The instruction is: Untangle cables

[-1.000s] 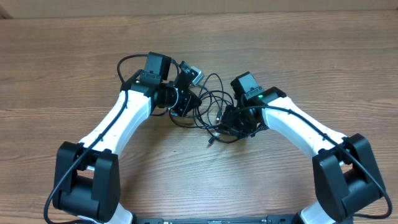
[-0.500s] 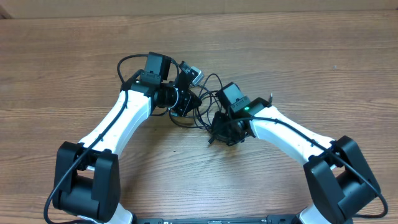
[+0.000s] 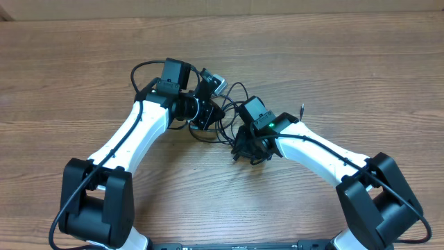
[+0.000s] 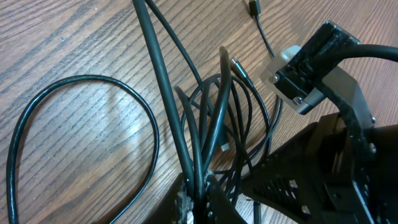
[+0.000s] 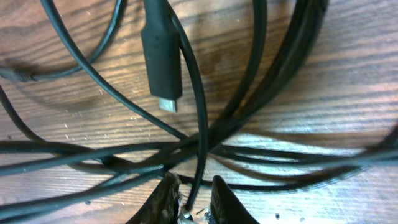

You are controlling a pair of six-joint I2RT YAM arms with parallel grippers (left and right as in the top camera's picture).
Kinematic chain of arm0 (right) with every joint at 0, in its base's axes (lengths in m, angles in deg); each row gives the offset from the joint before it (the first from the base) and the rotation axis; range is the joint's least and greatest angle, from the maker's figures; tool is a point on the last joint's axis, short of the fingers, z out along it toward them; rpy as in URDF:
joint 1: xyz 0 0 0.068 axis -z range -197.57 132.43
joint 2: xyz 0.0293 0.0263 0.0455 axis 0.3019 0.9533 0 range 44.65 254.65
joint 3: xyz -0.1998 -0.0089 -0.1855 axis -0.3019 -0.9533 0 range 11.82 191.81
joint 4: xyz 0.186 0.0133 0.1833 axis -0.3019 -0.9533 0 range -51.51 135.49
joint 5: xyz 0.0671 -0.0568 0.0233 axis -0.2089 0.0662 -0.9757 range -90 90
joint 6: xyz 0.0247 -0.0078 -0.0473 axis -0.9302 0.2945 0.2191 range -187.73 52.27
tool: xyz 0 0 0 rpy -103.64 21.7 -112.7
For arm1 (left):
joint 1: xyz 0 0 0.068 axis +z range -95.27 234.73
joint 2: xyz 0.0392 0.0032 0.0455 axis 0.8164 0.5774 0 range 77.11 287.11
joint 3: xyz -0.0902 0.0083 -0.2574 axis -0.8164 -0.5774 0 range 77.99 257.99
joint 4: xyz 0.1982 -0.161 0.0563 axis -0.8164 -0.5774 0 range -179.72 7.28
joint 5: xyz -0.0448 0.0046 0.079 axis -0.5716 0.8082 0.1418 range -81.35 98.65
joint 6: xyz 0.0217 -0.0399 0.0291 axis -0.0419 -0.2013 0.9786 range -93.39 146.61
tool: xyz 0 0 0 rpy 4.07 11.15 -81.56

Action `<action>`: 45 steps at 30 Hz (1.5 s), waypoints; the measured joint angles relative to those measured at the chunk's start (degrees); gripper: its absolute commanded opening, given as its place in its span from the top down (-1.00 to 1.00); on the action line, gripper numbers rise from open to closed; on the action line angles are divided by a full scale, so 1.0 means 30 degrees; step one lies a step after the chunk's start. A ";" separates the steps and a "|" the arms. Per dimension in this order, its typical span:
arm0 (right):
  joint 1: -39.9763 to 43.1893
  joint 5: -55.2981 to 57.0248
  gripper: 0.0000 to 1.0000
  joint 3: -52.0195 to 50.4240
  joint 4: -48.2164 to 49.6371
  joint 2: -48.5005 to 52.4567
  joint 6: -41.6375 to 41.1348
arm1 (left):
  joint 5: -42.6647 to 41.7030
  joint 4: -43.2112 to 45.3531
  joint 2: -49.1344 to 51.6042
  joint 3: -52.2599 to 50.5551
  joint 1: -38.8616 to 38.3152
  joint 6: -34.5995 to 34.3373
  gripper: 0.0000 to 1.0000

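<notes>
Swung inward since a second ago, the right gripper (image 3: 248, 149) now sits at the near right edge of the tangle, while the left arm has stayed put. Thin black flexible cables (image 3: 232, 111) with small plug ends lie in loose, overlapping loops on the brown wood-grain table (image 3: 361, 62), between the two arms' ends. They look light, limp and smooth, likely to slide and to drag neighbouring loops along. A single strand clear of the crossings, or the rigid black plug with a silver tip (image 5: 163, 56), seems the best hold. The left gripper (image 4: 196, 198) has its fingers pressed together, pinching a bunch of several strands. The right gripper's fingers (image 5: 169, 190) straddle one strand with a narrow gap left, not visibly clamping it.
</notes>
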 measured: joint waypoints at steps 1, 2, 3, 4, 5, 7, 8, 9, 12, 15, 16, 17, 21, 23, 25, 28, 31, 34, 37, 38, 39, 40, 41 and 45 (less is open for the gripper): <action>0.0000 0.0044 0.70 -0.0087 0.0138 0.0000 -0.0036 | 0.0000 0.0000 0.0000 0.0000 0.0000 -0.0007 0.81; 0.0000 0.0051 0.72 -0.0189 0.0248 0.0000 -0.0102 | 0.0000 0.0000 0.0000 0.0000 0.0007 0.0000 0.81; 0.0000 0.0051 0.86 -0.0284 0.0335 0.0000 -0.0175 | 0.0000 0.0000 0.0000 0.0000 0.0000 -0.0007 0.82; 0.0000 0.0066 0.92 -0.0357 0.0452 0.0000 -0.0117 | 0.0000 0.0000 0.0000 0.0000 0.0000 0.0000 0.82; 0.0000 0.0058 0.93 -0.0386 0.0481 0.0015 -0.0248 | 0.0000 0.0000 0.0000 0.0000 0.0000 -0.0007 0.82; 0.0000 0.0109 0.93 -0.0401 0.0539 0.0029 -0.0350 | 0.0000 0.0000 0.0000 0.0000 0.0000 0.0000 0.82; 0.0007 0.0102 0.93 -0.0401 0.0510 0.0029 -0.0364 | -0.0007 0.0000 0.0000 0.0000 0.0007 0.0000 0.82; 0.0015 0.0102 0.93 -0.0401 0.0408 0.0029 -0.0357 | 0.0000 0.0000 0.0000 0.0000 0.0000 0.0000 0.83; 0.0255 -0.0109 0.93 -0.0393 -0.0015 0.0029 -0.0255 | 0.0000 0.0000 0.0000 0.0000 0.0007 -0.0007 0.83; 0.1166 -0.0648 0.92 -0.0364 0.0197 -0.0175 0.0073 | -0.0007 0.0000 0.0000 0.0000 0.0000 -0.0007 0.83; 0.1545 -0.0940 0.92 -0.0350 0.0546 -0.0321 0.0175 | -0.0007 0.0007 0.0000 0.0000 0.0000 -0.0007 0.83; 0.1938 -0.1268 0.92 -0.0350 0.0969 -0.0503 0.0219 | -0.0007 0.0015 0.0000 0.0000 0.0000 -0.0007 0.83; 0.3016 -0.2040 0.92 -0.0160 0.2732 -0.1086 0.0401 | 0.0000 0.0007 0.0000 0.0000 0.0007 -0.0007 0.83; 0.3133 -0.2186 0.92 -0.0058 0.3497 -0.1122 0.0466 | -0.0007 0.0007 0.0000 0.0000 0.0007 -0.0007 0.83; 0.3126 -0.2222 0.92 -0.0058 0.3971 -0.1122 0.0481 | 0.0000 0.0007 0.0000 0.0000 0.0007 -0.0007 0.84; 0.3111 -0.2273 0.92 -0.0058 0.4663 -0.1122 0.0474 | 0.0000 0.0007 0.0000 0.0000 0.0007 0.0000 0.82; 0.3111 -0.2171 0.92 -0.0058 0.4758 -0.1071 0.0488 | 0.0000 0.0007 0.0000 0.0000 0.0007 -0.0007 0.83; 0.3111 -0.2040 0.92 -0.0058 0.4838 -0.0831 0.0481 | 0.0000 0.0007 0.0000 0.0000 0.0007 -0.0007 0.82; 0.3111 -0.1916 0.92 -0.0058 0.5005 -0.0488 0.0466 | 0.0000 0.0007 0.0000 0.0000 0.0007 0.0000 0.83; 0.3111 -0.1909 0.92 -0.0058 0.5078 -0.0408 0.0481 | -0.0007 0.0007 0.0000 0.0000 0.0007 0.0000 0.83; 0.3111 -0.1894 0.92 -0.0058 0.5144 -0.0342 0.0474 | 0.0000 0.0007 0.0000 0.0000 0.0007 -0.0007 0.83; 0.3111 -0.1887 0.92 -0.0058 0.5238 -0.0284 0.0481 | 0.0000 0.0007 0.0000 0.0000 0.0007 -0.0007 0.83; 0.3111 -0.1872 0.92 -0.0058 0.5348 -0.0204 0.0488 | 0.0000 0.0007 0.0000 0.0000 0.0007 -0.0007 0.84; 0.3111 -0.1770 0.92 -0.0058 0.5537 0.0240 0.0481 | 0.0000 0.0007 0.0000 0.0000 0.0007 -0.0007 0.83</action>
